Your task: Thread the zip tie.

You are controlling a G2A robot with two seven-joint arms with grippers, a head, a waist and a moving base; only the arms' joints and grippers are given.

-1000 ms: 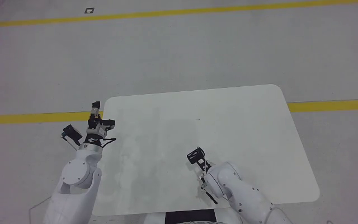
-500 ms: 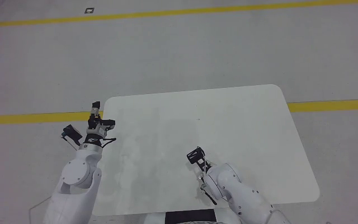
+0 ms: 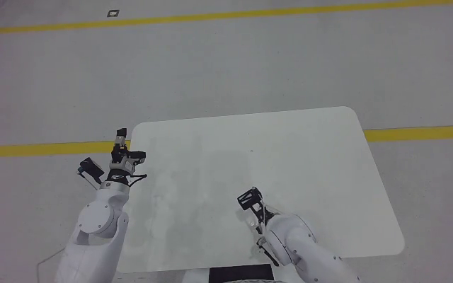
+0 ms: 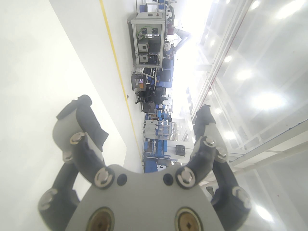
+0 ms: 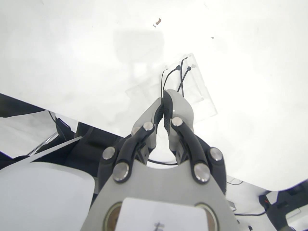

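While the left claw [image 4: 143, 105] hangs wide open with nothing between its fingers, at the left edge of the table [image 3: 304, 156], the right claw [image 5: 164, 97] is pinched closed on a thin black zip tie [image 5: 162, 81] above the table, close to its front edge. From the fingertips the tie runs out over a clear tray [image 5: 204, 97] that lies flat on the table just beyond the claw. A curved black strand also shows behind the fingers, near the claw's base. More black ties [image 5: 182, 80] lie in the tray, though how many I cannot tell. A few small specks [image 5: 158, 21] dot the table farther towards its middle.
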